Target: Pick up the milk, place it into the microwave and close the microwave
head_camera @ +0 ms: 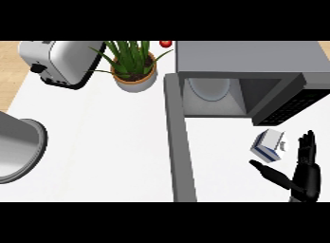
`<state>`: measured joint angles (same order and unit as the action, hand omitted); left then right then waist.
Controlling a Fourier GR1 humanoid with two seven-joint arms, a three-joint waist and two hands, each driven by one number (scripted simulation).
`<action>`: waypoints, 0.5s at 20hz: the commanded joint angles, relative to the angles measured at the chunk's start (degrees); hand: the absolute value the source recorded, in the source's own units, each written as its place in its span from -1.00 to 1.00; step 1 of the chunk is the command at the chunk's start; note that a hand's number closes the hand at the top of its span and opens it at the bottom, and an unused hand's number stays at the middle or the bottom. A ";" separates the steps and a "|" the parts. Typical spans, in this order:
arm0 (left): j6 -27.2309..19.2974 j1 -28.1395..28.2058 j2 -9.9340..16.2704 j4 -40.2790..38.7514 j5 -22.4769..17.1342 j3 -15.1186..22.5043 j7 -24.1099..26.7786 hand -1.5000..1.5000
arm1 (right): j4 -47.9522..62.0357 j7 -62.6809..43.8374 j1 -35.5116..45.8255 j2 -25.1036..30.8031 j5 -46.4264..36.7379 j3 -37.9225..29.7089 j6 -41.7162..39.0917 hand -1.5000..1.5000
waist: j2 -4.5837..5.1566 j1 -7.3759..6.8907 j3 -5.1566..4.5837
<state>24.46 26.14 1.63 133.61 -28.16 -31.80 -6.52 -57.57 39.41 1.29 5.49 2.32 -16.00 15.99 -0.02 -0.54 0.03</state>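
A small white and blue milk carton (269, 144) lies on the white counter, just in front of the microwave's control panel. My right hand (302, 176) sits to the carton's right and nearer me, open, fingers straight and thumb spread toward the carton, with a small gap between them. The grey microwave (255, 59) stands at the back right with its door (178, 137) swung wide open toward me; a round white turntable (210, 88) shows inside the cavity. My left hand is out of view.
A silver toaster (59, 61) stands at the back left, a potted green plant (132, 66) beside it. A large grey pot (10, 149) occupies the left edge. A small red object (165, 43) sits behind the plant.
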 commanded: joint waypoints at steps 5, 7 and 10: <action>2.58 1.84 -1.55 1.25 -1.79 -0.38 2.02 -1.00 | 18.20 9.78 8.26 2.59 -0.02 -3.36 0.95 -1.00 | 0.04 -0.17 0.01; -0.35 -1.94 2.03 1.64 -5.57 -3.01 -3.14 -1.00 | 21.03 10.80 9.62 4.00 1.10 -4.32 -0.73 -1.00 | 0.06 0.00 0.02; -0.43 -4.32 0.44 -0.17 -0.92 -0.84 -2.55 -1.00 | 29.30 15.76 13.96 4.94 1.78 -5.86 -1.77 -1.00 | 0.14 -0.05 0.04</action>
<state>24.94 24.78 1.75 133.18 -29.66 -32.50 -7.92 -36.78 50.78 10.62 8.70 3.26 -20.20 15.56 0.06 -0.65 0.06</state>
